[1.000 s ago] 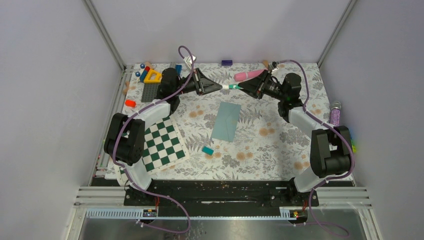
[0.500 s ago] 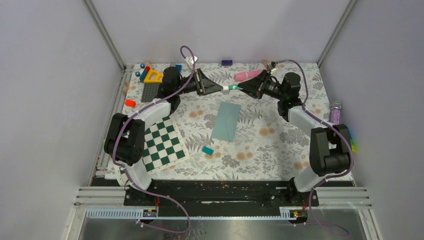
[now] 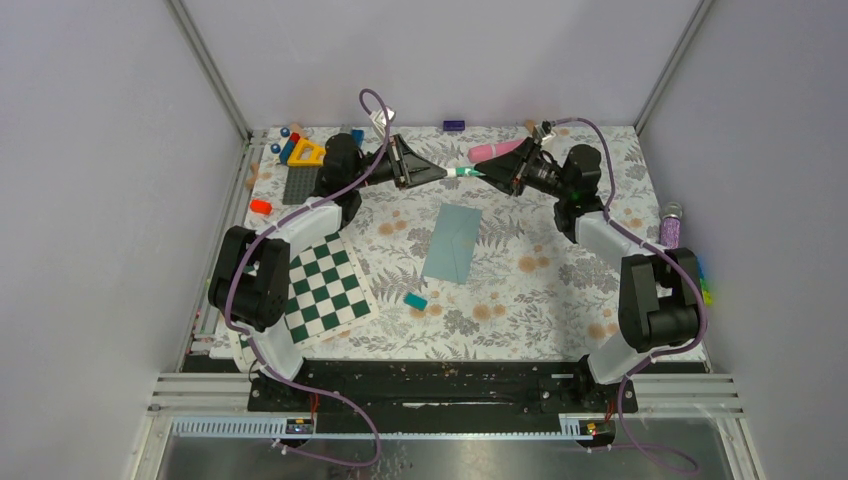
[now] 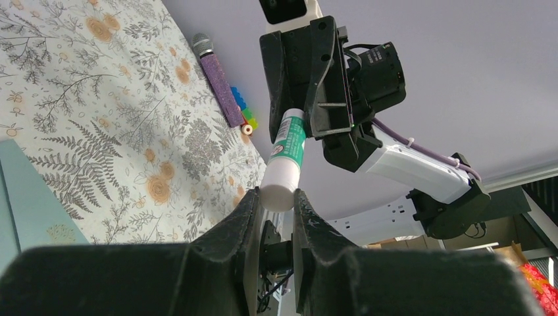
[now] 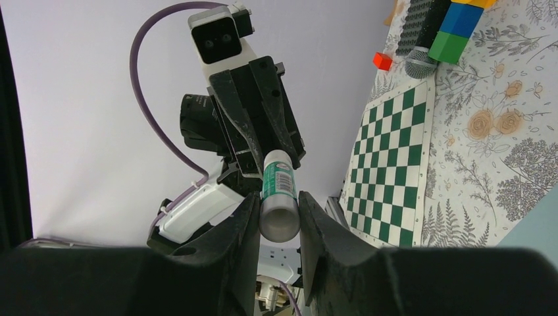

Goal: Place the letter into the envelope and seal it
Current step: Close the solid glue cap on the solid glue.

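With your left fingers (image 4: 245, 220) and right fingers (image 5: 314, 227) each clamped on an end of the glue stick (image 3: 462, 173), the envelope (image 3: 452, 243) lies flat on the counter (image 3: 545, 300), probably light, limp and best pinned by its edges.

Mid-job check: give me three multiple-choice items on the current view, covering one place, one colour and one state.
1. Where is the envelope? A far-left corner; B flat on the table, centre; C held aloft.
2. What colour is the small block near it? A teal; B red; C yellow.
3. What grips the glue stick? A one tool; B both tools; C neither.

Answers: B, the top view shows it lying between the arms. A, its hue is close to the envelope's. B, the left tool and right tool each pinch one end.
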You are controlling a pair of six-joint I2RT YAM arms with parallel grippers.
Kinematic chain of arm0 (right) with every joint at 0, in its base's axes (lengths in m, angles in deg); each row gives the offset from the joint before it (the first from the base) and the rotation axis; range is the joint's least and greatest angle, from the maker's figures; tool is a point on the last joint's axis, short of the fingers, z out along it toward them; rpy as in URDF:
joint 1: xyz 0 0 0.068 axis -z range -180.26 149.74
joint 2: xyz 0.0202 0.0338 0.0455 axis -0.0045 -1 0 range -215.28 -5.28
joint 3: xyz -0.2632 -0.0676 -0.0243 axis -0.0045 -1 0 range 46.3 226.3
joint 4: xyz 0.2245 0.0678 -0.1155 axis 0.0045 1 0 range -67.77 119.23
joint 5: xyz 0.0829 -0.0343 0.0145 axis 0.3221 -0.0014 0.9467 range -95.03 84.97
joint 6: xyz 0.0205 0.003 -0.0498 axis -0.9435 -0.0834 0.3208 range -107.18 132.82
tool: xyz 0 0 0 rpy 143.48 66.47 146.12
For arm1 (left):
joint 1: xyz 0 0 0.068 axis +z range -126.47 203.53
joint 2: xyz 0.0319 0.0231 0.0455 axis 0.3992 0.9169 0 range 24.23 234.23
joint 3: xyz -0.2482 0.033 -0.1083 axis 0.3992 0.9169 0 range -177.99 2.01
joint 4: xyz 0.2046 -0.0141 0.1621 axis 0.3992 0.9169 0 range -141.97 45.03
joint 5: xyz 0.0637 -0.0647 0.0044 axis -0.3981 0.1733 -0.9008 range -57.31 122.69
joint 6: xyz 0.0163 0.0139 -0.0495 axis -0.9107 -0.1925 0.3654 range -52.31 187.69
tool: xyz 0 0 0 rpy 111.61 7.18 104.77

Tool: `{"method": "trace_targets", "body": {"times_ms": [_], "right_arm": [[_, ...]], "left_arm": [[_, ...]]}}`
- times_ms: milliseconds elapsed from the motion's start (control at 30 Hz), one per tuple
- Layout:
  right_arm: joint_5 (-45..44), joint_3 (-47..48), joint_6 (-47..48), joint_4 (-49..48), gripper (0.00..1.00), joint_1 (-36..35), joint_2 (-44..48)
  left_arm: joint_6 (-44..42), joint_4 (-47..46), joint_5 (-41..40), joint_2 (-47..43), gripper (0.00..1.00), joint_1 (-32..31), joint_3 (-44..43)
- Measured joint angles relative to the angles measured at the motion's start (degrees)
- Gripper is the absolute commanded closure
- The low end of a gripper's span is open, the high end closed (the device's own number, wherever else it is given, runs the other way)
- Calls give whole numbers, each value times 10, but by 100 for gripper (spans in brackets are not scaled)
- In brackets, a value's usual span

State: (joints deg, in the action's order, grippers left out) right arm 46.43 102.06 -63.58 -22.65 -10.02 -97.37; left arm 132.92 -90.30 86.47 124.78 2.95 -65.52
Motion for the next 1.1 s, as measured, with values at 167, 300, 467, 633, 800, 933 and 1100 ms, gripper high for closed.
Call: {"method": "trace_targets", "body": {"times_ms": [167, 300, 467, 633, 800, 933, 1100], "right_arm": [[-1, 0, -2, -5, 91, -4, -2], [-1, 0, -2, -6, 92, -4, -5], [-15, 0, 12, 12, 93, -8, -6], [-40, 2, 24, 22, 94, -15, -8], [-64, 10, 33, 21, 95, -25, -8], [-85, 14, 40, 17, 95, -42, -8], [-97, 14, 62, 22, 96, -70, -8]], "left_arm": [[0, -4, 1, 0, 100, -4, 0], [-7, 2, 2, 0, 100, -4, 0], [-31, 34, 2, 0, 100, -7, 0], [-37, 50, 6, 0, 100, -8, 0], [-28, 50, 28, 0, 100, -12, 0], [-27, 59, 56, 0, 100, -28, 0], [-24, 75, 85, 0, 100, -33, 4]]}}
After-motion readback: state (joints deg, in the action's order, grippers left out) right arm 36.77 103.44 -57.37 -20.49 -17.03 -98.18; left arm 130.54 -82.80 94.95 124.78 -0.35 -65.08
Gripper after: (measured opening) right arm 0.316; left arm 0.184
